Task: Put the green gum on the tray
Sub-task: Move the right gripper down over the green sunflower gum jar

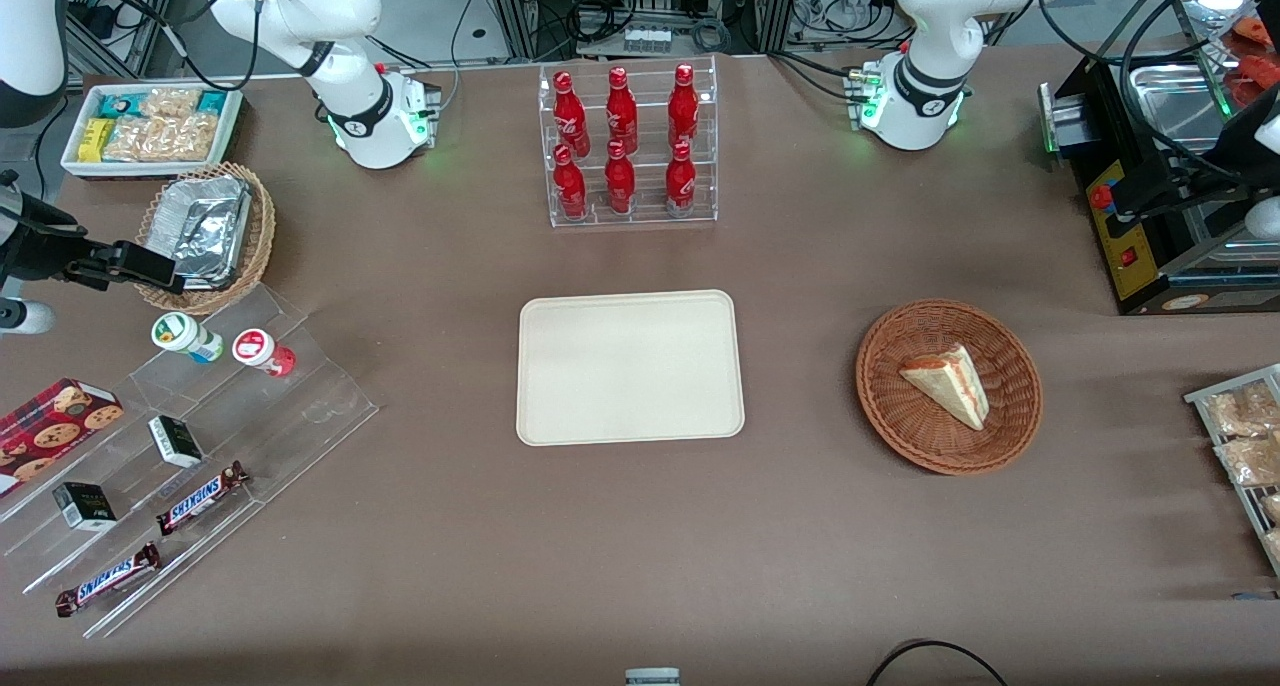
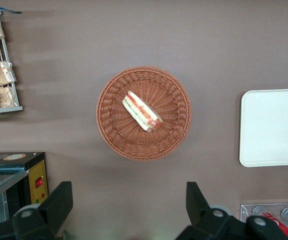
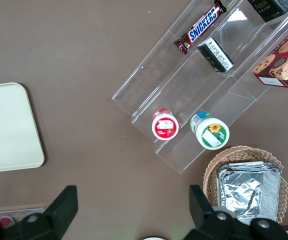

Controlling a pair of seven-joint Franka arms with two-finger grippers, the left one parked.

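Observation:
The green gum (image 1: 185, 336) is a small bottle with a white-and-green lid. It stands on the top step of a clear acrylic shelf, beside a similar red-lidded bottle (image 1: 262, 351). It also shows in the right wrist view (image 3: 211, 131). The cream tray (image 1: 630, 366) lies bare at the table's middle, and its edge shows in the right wrist view (image 3: 9, 127). My right gripper (image 1: 150, 266) hovers high, open and empty. It is a little farther from the front camera than the gum, over the table beside a foil-filled wicker basket. Its fingers (image 3: 64, 205) stand wide apart.
The acrylic shelf (image 1: 190, 466) holds Snickers bars (image 1: 200, 496), small dark boxes and a cookie box (image 1: 55, 421). A wicker basket of foil trays (image 1: 210, 231) and a white snack bin (image 1: 150, 126) stand nearby. A cola bottle rack (image 1: 630, 146) and a sandwich basket (image 1: 948, 384) stand farther along.

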